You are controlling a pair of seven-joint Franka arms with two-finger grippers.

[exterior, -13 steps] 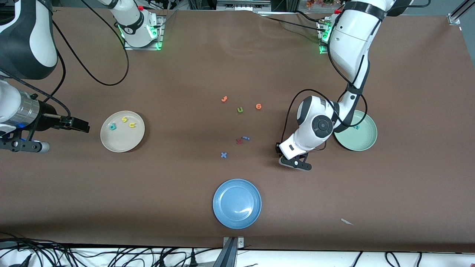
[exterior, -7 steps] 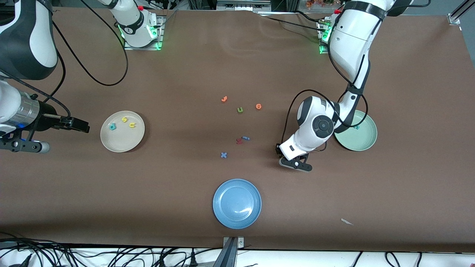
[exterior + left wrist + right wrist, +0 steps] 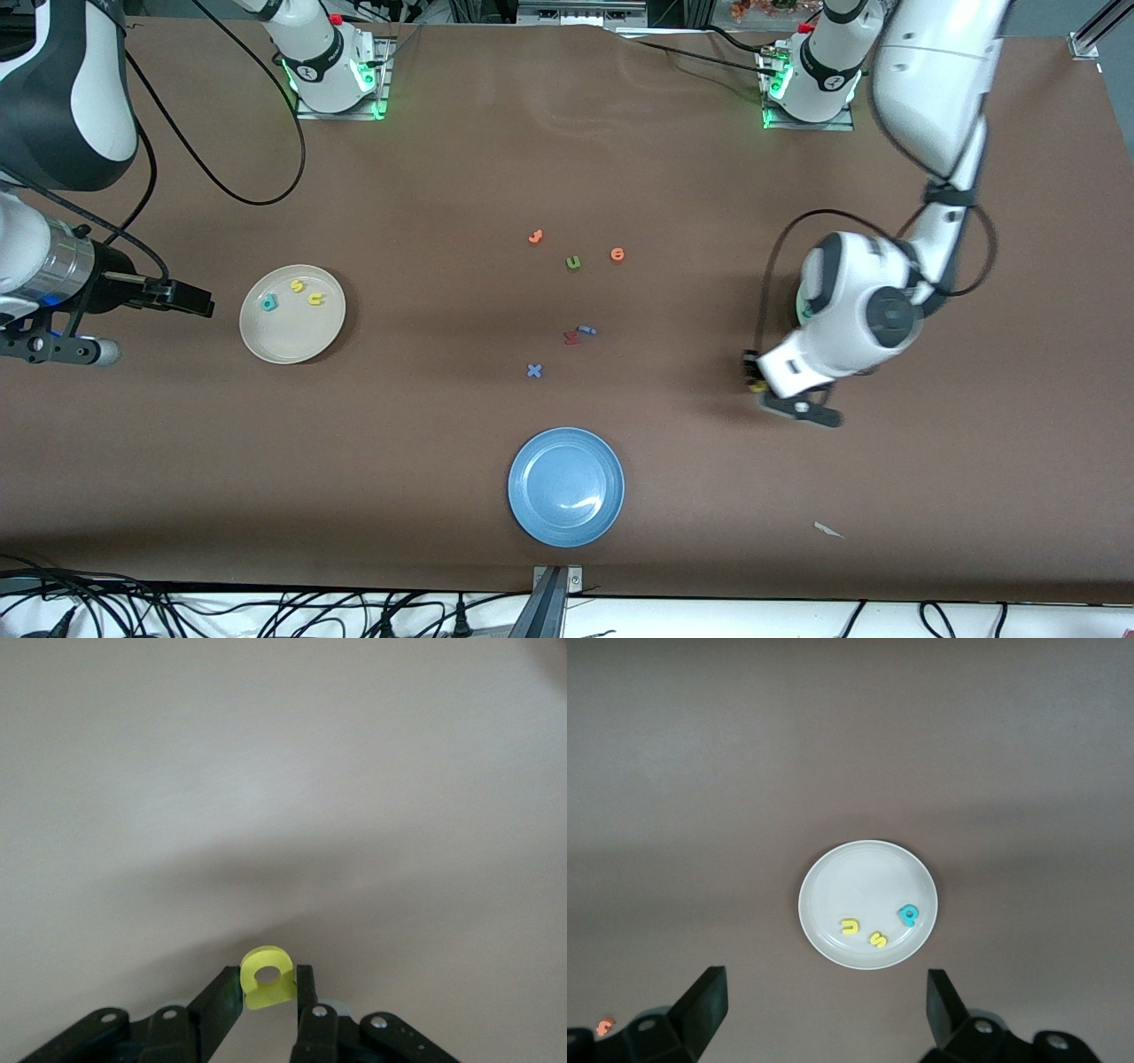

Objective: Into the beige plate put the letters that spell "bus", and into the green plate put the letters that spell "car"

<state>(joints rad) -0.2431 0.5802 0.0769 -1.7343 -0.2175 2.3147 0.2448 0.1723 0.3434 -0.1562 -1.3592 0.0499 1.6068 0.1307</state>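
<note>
Brown worktop [image 3: 461, 177] fills the front view. The left claw [image 3: 772, 394] has swung away from the middle of the worktop toward the left arm's end, and a speck of yellow shows at its tips. The left arm's wrist now covers nearly all of the green plate [image 3: 800, 312]; only a sliver of rim peeks out, just beside the claw, so the two teal letters in it can barely be seen. The hooked blue letter [image 3: 586, 331] lies well away from this claw, in the middle, touching a dark red letter [image 3: 571, 338]. The right claw [image 3: 190, 299] has not moved and waits just beside the beige plate [image 3: 292, 341], which holds the teal letter [image 3: 268, 303] and two yellow letters [image 3: 306, 291].

In the left wrist view, the claw is clenched on the round yellow letter [image 3: 268, 975], held clear above bare worktop.

In the right wrist view, the right claw stands released and empty, its fingers [image 3: 702, 1003] wide apart, with the beige plate lying between and ahead of them.

Judging by this, "bus" looks finished, and the shift means the "a" is on its way to the green plate; the drop is probably next, which should complete "car".
</note>
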